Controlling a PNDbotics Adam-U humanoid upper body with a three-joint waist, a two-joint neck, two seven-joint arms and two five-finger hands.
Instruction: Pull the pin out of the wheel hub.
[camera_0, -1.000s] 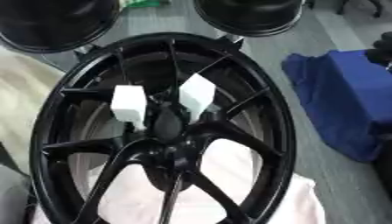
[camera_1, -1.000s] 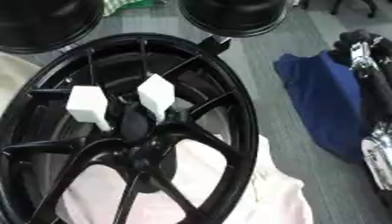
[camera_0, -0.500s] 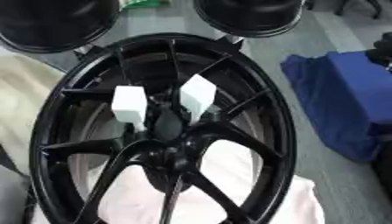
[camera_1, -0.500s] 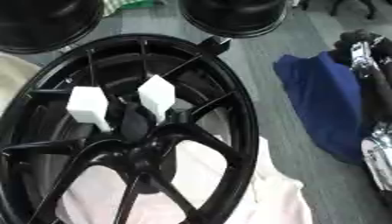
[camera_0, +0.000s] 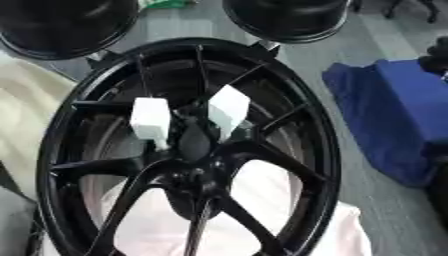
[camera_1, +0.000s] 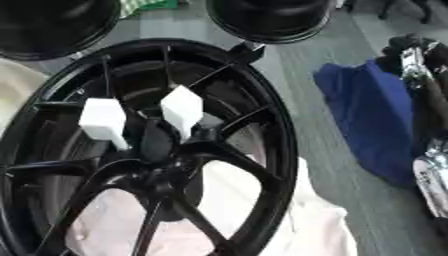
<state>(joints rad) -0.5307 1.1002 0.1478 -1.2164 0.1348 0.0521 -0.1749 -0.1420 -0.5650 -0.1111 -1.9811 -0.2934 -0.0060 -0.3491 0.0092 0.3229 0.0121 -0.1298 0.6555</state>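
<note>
A black multi-spoke wheel (camera_0: 325, 150) lies tilted across the middle of both views, its hub (camera_0: 196, 172) at the centre. Two white block-headed pins stand in the wheel just above the hub: one on the left (camera_0: 150, 120) and one on the right (camera_0: 229, 109), each on a thin stem. Neither hand touches them. My right hand (camera_1: 409, 47) shows black and silver at the far right edge, over a blue cloth and well away from the wheel; its fingers cannot be made out. My left hand is nowhere in sight.
A blue cloth (camera_0: 394, 110) lies right of the wheel on the grey floor. A pale cloth (camera_0: 262, 192) shows under the spokes. Two more black round wheels (camera_0: 284, 17) (camera_0: 61, 25) stand at the top. Part of my right arm (camera_1: 433, 172) runs along the right edge.
</note>
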